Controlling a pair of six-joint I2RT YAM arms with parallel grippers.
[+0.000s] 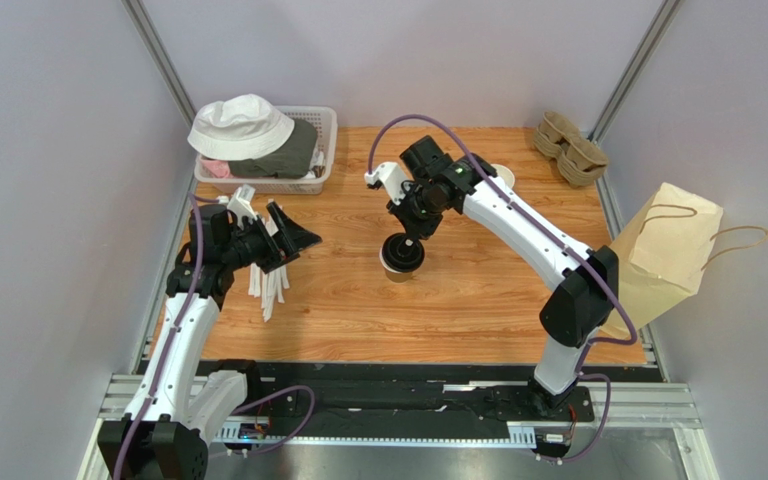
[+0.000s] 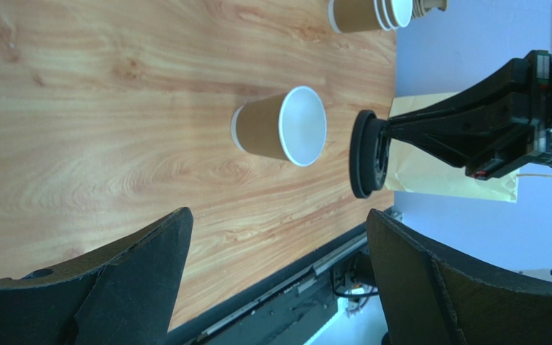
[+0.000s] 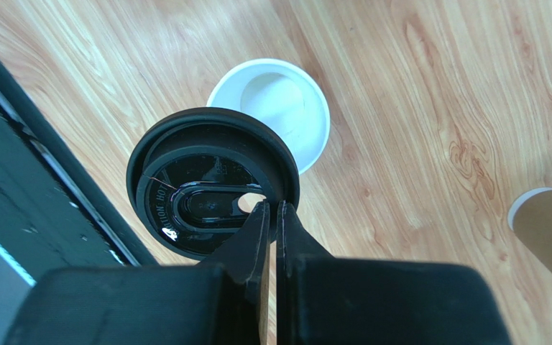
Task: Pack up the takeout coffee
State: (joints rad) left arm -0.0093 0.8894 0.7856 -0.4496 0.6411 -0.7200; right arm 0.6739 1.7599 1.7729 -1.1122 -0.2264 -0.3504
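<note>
One tan cup (image 2: 261,131) stands open and empty on the table (image 1: 478,290); the right hand (image 3: 272,210) pinches its black lid (image 3: 200,180) just above. Left hand (image 2: 277,219) gapes wide.

White left arm (image 1: 180,335) and right arm (image 1: 514,222), black joints and bases, purple cables (image 1: 403,119), black wedge-shaped claw fingers (image 2: 113,287), green light (image 1: 455,171) on right wrist.
</note>
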